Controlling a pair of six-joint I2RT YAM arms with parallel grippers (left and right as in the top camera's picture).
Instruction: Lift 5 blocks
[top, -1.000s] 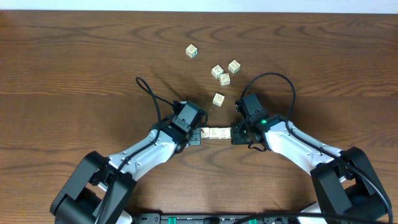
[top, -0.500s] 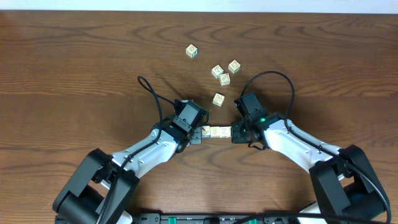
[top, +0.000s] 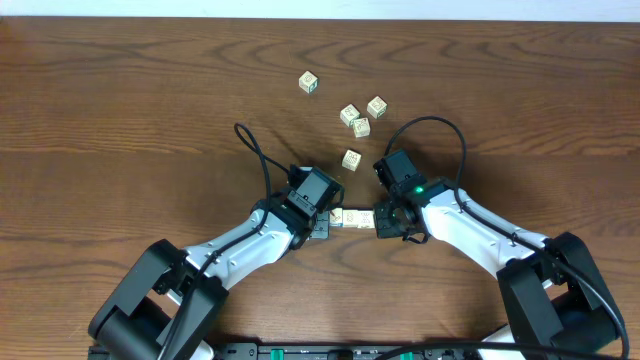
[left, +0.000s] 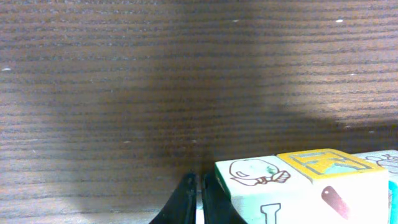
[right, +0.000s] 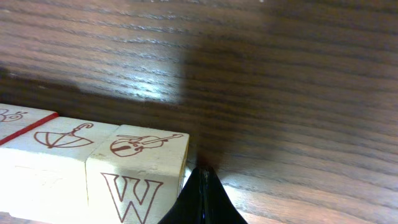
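Dark wooden table (top: 120, 120), fine horizontal grain

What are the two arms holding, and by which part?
A short row of blocks, squeezed by its two ends: the left end effector presses one end, the right end effector the other, the left slightly open, the right shut.

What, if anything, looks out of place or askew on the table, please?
Nothing looks damaged. The loose blocks farther out lie scattered at mixed angles; the row of blocks between left gripper and right gripper sits straight.
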